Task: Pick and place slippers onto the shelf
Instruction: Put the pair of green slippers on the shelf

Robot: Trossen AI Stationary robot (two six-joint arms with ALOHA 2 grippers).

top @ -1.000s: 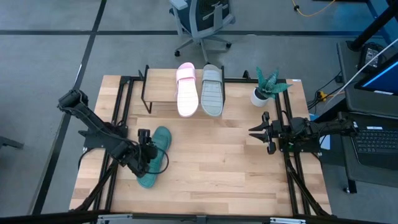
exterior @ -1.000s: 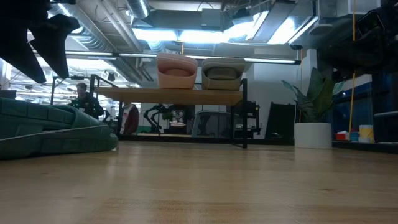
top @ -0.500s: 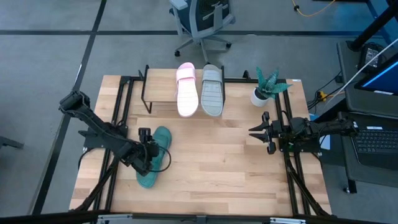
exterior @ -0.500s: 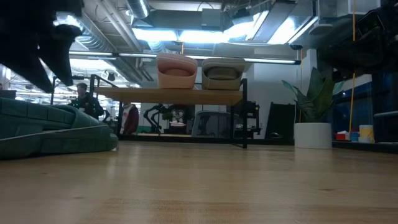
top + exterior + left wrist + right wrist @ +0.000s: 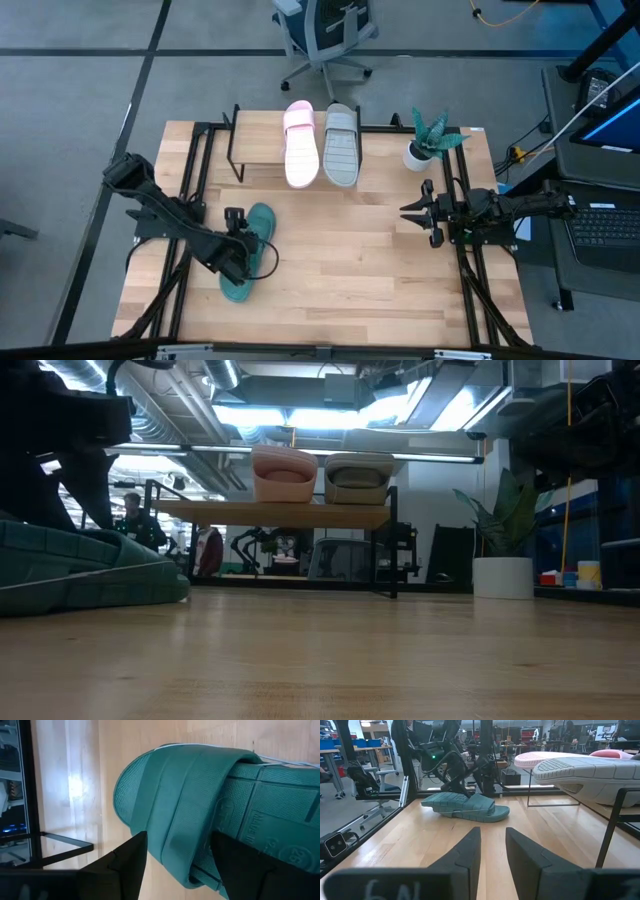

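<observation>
A light wooden tabletop (image 5: 360, 260) stands on grey floor, with an office chair (image 5: 325, 35) beyond its far edge and a potted plant (image 5: 428, 140) at the far right corner. The shelf (image 5: 258, 140), a low rack with a pale plank top on thin black legs, sits at the far edge and carries two slippers side by side, both overhanging its near edge: the pale pink slipper (image 5: 301, 145) to the left, the grey slipper (image 5: 341, 144) touching or just beside it on the right. The teal green slipper (image 5: 248, 250) lies on the tabletop near the left front, well apart from the shelf; it shows a wide strap and a textured, ribbed body. The left gripper (image 5: 240, 252) is directly over this slipper with its fingers (image 5: 125, 865) spread apart either side of the strap, released, not closed on it. The right gripper (image 5: 412, 212) waits at the right side of the table, its fingers apart and holding nothing, well clear of all three slippers.
</observation>
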